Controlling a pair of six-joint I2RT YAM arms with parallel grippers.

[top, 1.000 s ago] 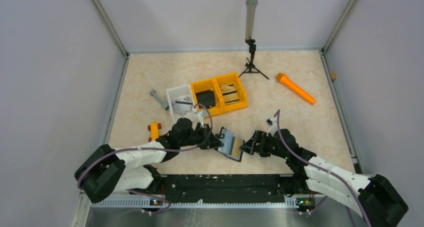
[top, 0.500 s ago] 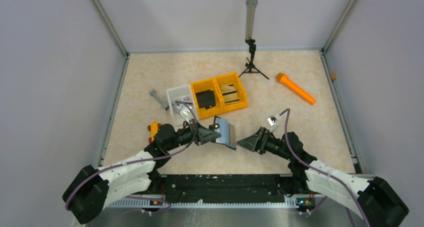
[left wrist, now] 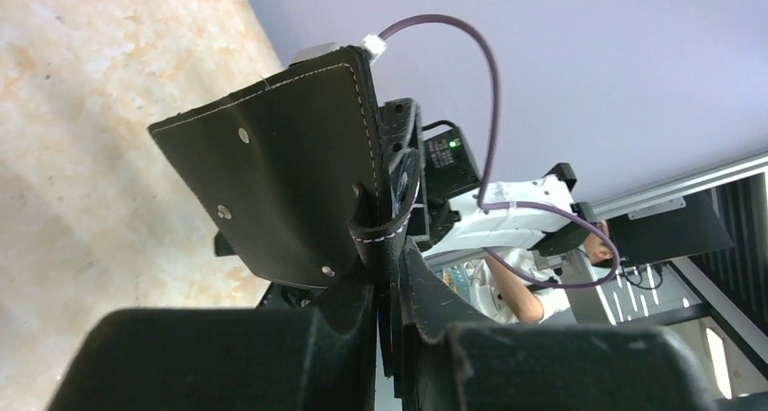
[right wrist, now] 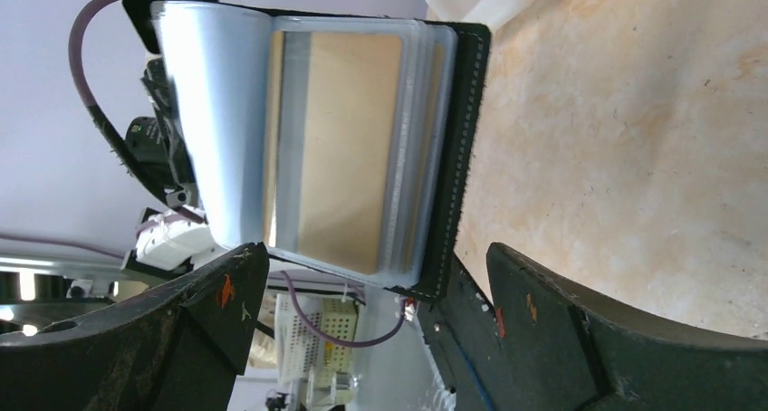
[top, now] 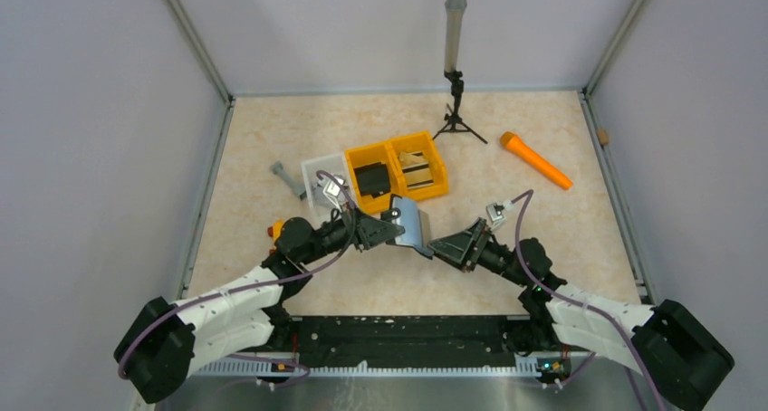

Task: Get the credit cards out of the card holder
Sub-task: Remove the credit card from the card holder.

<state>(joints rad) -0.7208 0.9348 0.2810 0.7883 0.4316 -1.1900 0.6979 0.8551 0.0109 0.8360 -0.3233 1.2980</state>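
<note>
Top external view: two robot arms meet above the near middle of a pale table (top: 272,121), holding a small black card holder (top: 412,225) in the air between them, clear of the surface. The left gripper (top: 385,233) is pinched nearly shut on the holder's black cover beside its short strap (left wrist: 376,234). The right gripper (top: 448,245) has its fingers spread wide, one on each side of the holder's open edge, gripping nothing. From the right wrist, the holder (right wrist: 362,148) hangs open like a booklet, showing a stack of clear plastic sleeves with one tan card (right wrist: 349,148) in the front sleeve. The card looks thin, light, stiff and smooth, so it would likely slip unless pinched flat across its exposed edge, while the soft sleeves may flex or drag along with it. Behind the arms stand a white bin (top: 317,167) and two orange bins side by side. The left orange bin (top: 362,153) holds a black block (top: 371,177); the right orange bin (top: 435,157) holds what looks like a pale striped card (top: 417,168). The white bin's contents are partly hidden and cannot be made out.
</note>
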